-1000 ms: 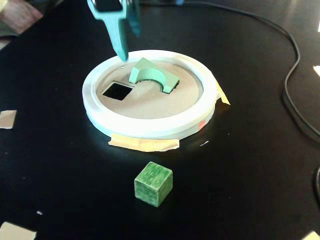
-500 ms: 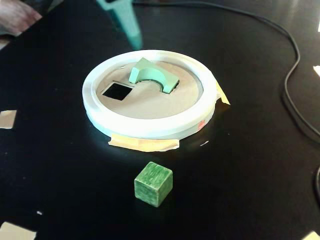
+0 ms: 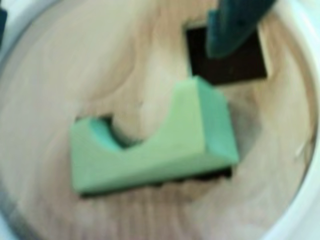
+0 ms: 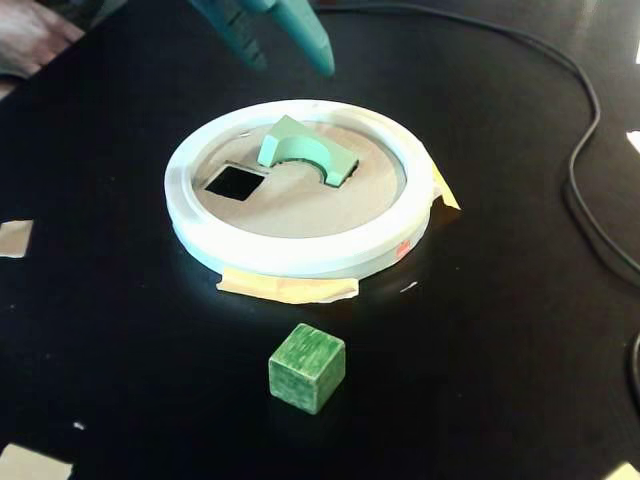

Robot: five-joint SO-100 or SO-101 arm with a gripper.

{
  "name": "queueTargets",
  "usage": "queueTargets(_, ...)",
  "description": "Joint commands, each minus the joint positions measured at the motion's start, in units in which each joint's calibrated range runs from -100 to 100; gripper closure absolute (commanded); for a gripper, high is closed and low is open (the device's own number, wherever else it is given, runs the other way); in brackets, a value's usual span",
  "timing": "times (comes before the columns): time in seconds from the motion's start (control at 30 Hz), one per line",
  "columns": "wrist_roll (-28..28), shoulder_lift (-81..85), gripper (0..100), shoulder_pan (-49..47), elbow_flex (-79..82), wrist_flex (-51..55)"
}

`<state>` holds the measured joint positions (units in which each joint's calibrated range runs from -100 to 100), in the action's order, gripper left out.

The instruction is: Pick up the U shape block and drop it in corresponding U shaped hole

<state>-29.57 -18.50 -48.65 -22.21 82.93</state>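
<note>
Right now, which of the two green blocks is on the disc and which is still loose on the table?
The pale mint U shape block sits tilted on the tan disc, partly sunk in its cutout. The darker streaky green cube stands on the black table, outside the white ring.

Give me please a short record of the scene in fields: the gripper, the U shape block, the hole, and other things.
gripper: open, empty, raised above the ring's far rim
U shape block: tilted, jammed partly into the U shaped hole, not dropped through
square cutout: empty
white ring: around the tan disc, taped to the black table
dark green cube: on the table, nearer the camera than the ring
</note>
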Motion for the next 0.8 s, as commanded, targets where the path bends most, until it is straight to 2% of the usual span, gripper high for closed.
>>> queueTargets(0.0, 2.6, 5.8, 32, -0.3, 0.3, -9.0)
queueTargets(0.2, 2.3, 8.2, 32, -0.5, 8.5, -10.7)
queueTargets(0.3, 2.6, 12.0, 32, 0.2, 14.3, -16.2)
queueTargets(0.47, 2.6, 25.7, 32, 0.7, 37.4, -32.6)
queueTargets(0.57, 2.3, 33.1, 32, 1.0, 52.8, -46.2)
queueTargets(0.67, 2.4, 34.4, 32, 1.0, 61.0, -61.2)
queueTargets(0.77, 2.5, 34.4, 32, 1.0, 66.2, -69.3)
